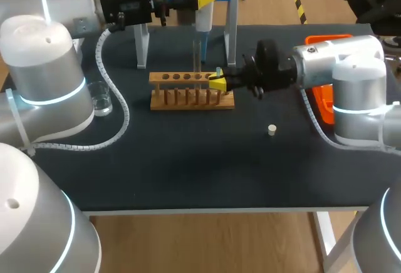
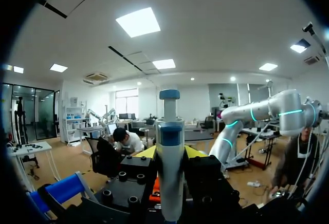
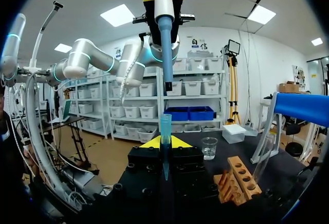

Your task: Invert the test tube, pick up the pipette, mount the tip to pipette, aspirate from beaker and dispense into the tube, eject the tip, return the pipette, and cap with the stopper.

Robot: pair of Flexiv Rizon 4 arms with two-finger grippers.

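We saw a brown rack [image 1: 191,99] on a black table [image 1: 188,166]. Our pipette [image 2: 169,152] was white and blue, the tip [image 3: 165,131] blue.

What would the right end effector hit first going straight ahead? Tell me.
Likely the beaker: the right end effector, shut on the pipette tip, points past the wooden rack toward it. It may pass over; depth is unclear.
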